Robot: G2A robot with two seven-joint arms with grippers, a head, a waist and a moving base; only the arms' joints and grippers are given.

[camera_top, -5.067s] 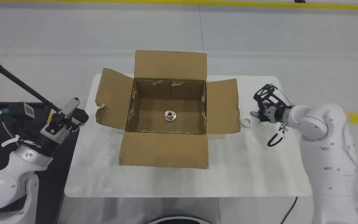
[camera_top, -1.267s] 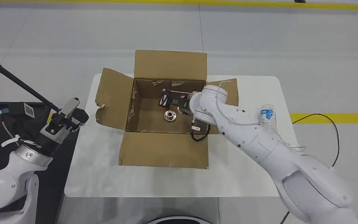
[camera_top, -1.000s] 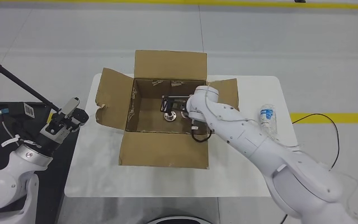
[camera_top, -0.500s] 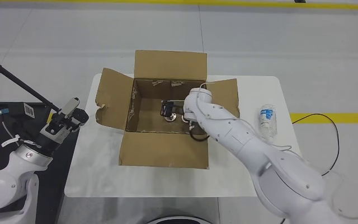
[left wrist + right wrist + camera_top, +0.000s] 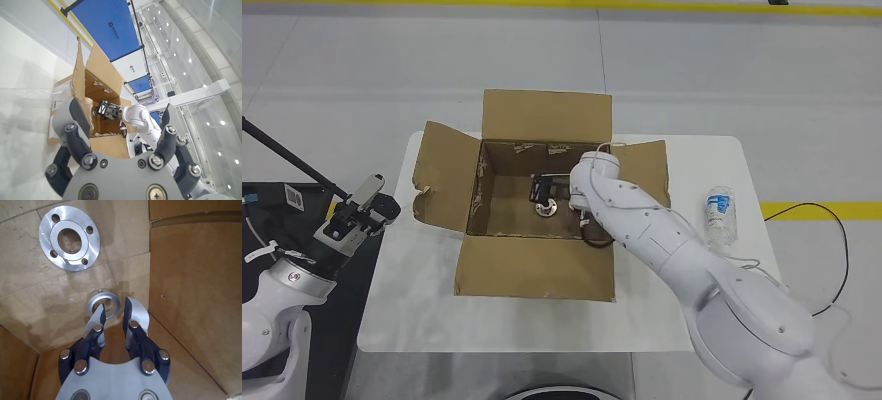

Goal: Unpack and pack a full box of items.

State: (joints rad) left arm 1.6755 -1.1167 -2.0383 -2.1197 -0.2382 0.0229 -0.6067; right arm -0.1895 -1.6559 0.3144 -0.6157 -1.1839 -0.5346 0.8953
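The right tool (image 5: 114,303) has come from the bench into the box (image 5: 537,265) and stands open; the ring (image 5: 90,303) lies on its floor near the flange (image 5: 90,247), seemingly packed. The left tool (image 5: 122,106) gapes, well apart

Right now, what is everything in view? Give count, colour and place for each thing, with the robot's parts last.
table: 1, white, under everything.
cardboard box: 1, brown, flaps open, mid-table.
flange: 1, silver metal, four bolt holes, flat on the box floor.
ring: 1, silver metal, on the box floor beside the flange, not touching it.
bottle: 1, clear with blue label, lying on the table on the right arm's side of the box.
right pincer: 1, black and silver, inside the box, open, one finger in the ring's hole, the other outside.
left pincer: 1, black and silver, open, beyond the table's left edge.
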